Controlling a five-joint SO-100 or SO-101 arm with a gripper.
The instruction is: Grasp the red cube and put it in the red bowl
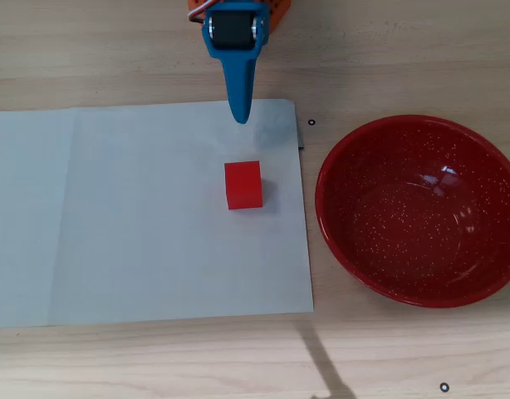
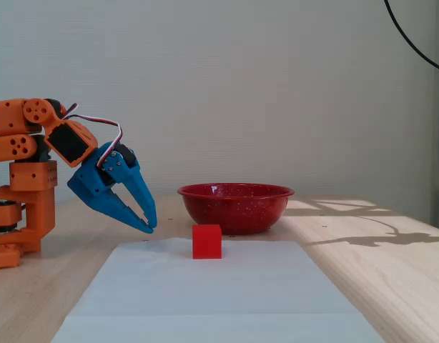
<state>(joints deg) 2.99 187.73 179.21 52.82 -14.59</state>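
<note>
The red cube (image 1: 243, 184) sits on a white paper sheet, near its right edge in the overhead view; it also shows in the fixed view (image 2: 206, 241). The red bowl (image 1: 363, 241) stands empty on the wood table to the cube's right in the overhead view, and behind the cube in the fixed view (image 2: 236, 209). My blue gripper (image 1: 240, 116) points down at the paper's far edge, a short way from the cube. In the fixed view the gripper (image 2: 150, 227) hovers just above the table, left of the cube, with its fingertips together and nothing held.
The white paper sheet (image 1: 139, 216) covers the left and middle of the wooden table. The orange arm base (image 2: 23, 186) stands at the far left in the fixed view. A black cable (image 2: 412, 43) hangs at the top right.
</note>
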